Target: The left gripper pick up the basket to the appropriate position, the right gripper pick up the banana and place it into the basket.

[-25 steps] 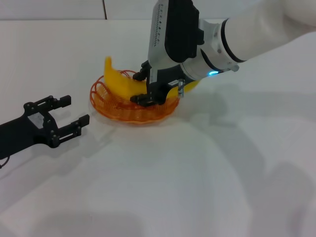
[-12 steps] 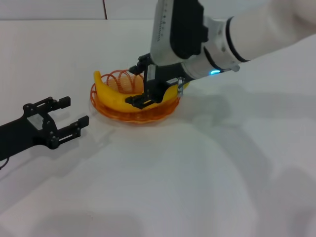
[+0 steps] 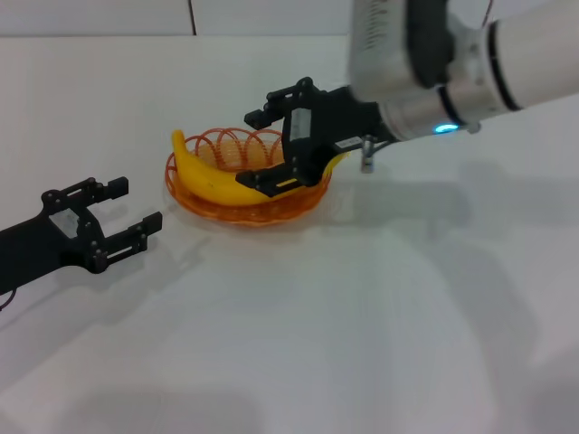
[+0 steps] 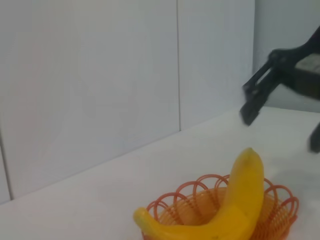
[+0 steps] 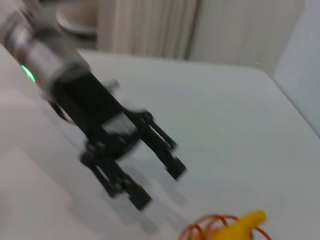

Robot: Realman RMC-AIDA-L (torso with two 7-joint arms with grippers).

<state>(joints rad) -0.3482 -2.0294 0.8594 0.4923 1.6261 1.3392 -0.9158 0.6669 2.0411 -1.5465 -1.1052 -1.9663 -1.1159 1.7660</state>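
Presently the right gripper [image 3: 271,145], a black two-fingered claw, hangs with fingers apart and empty just above the right half of the curved yellow banana [image 3: 217,181]; the banana lies lengthwise, left to right, in the orange wire basket [image 3: 185,201]; the left gripper [image 3: 113,217], spread wide, rests left of it; the left wrist view also shows the banana's tip overhanging the rim.

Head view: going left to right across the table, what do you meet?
left gripper → basket with the banana lying in it → right gripper, open above the basket's right part
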